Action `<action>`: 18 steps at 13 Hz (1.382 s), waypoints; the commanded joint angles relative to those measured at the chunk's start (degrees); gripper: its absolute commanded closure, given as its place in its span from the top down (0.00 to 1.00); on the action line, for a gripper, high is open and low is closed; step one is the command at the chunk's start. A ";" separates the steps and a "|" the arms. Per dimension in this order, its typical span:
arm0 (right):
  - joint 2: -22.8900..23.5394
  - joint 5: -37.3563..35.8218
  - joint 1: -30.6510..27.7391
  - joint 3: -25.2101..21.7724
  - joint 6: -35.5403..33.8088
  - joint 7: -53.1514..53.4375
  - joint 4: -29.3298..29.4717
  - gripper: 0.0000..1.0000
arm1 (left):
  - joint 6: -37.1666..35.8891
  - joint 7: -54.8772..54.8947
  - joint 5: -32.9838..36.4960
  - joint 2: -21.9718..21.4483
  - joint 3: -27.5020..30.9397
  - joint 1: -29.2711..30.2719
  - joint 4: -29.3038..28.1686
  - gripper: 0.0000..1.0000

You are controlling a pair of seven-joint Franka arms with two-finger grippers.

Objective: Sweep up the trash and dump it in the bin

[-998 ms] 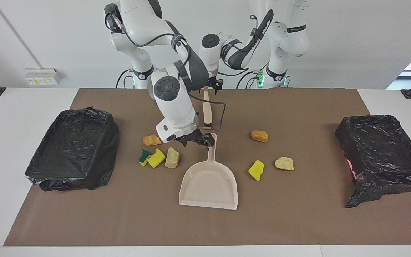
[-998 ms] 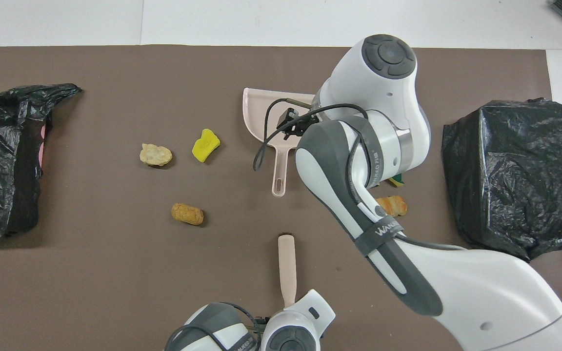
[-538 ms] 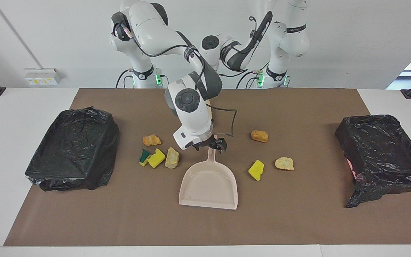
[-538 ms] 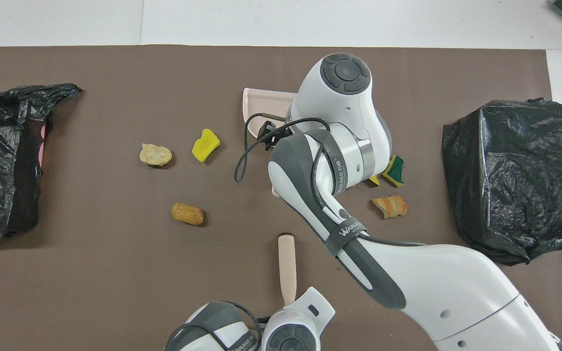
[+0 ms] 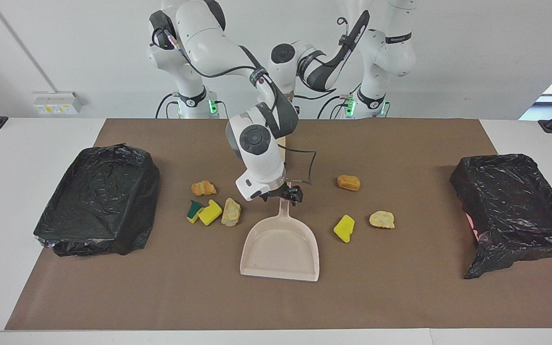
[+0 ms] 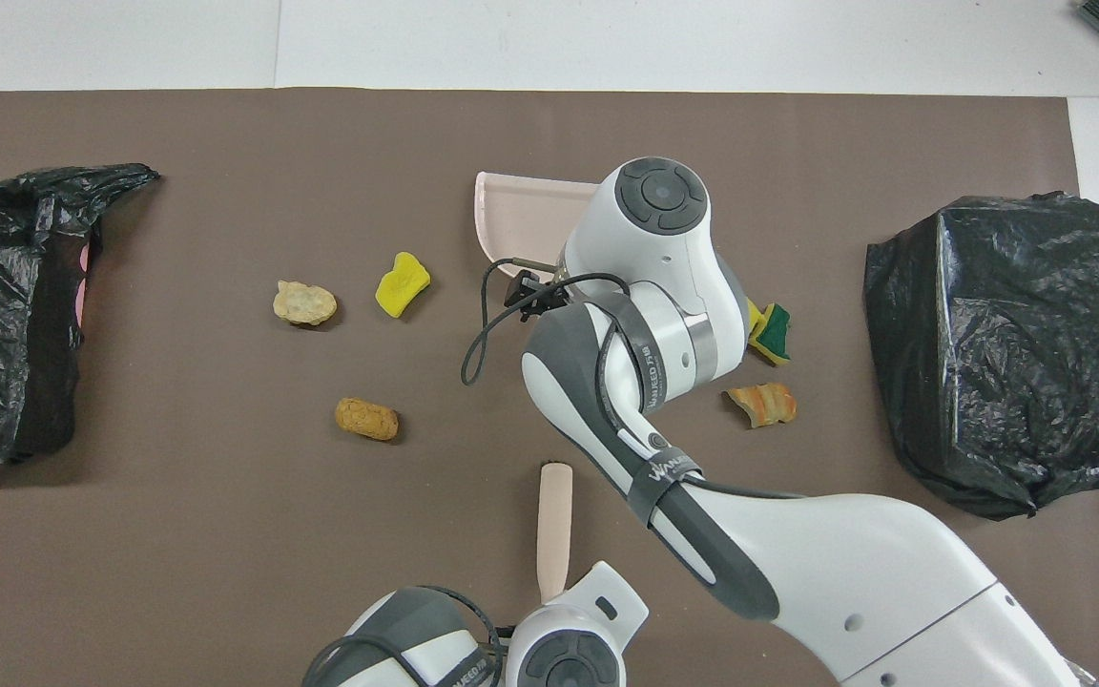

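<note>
Gripping brush handle (image 6: 554, 530), left gripper (image 6: 564, 596); right gripper (image 5: 283, 194) agape over dustpan (image 5: 281, 249) handle.
Scraps (image 5: 343, 228) flank dustpan mid-bench; bins (image 5: 96, 199) at both ends.

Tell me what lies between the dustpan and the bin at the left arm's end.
In the facing view, three scraps: a yellow sponge piece, a beige foam piece and an orange-brown piece between dustpan and bin; otherwise bare mat.

Table (image 5: 31, 306) w/ brown mat (image 5: 400, 297), dustpan (image 5: 281, 251), scraps (image 5: 344, 228).
</note>
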 commanded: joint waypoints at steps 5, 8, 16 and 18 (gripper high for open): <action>-1.93 0.92 -0.24 0.49 2.05 -1.73 -2.53 0.92 | -8.07 0.69 8.00 -4.72 0.51 8.34 -0.01 0.00; -1.41 0.92 -0.06 0.49 3.10 -2.60 -2.44 0.92 | -8.78 8.14 8.44 -5.17 0.60 15.80 0.25 0.00; -1.41 1.01 0.55 0.49 2.32 -3.40 -2.53 0.05 | -8.34 29.23 10.82 -2.19 0.51 37.08 6.84 0.00; -1.41 1.10 0.47 0.49 1.79 -2.69 -2.27 0.00 | -7.29 32.58 10.64 -0.43 0.51 42.78 8.42 0.00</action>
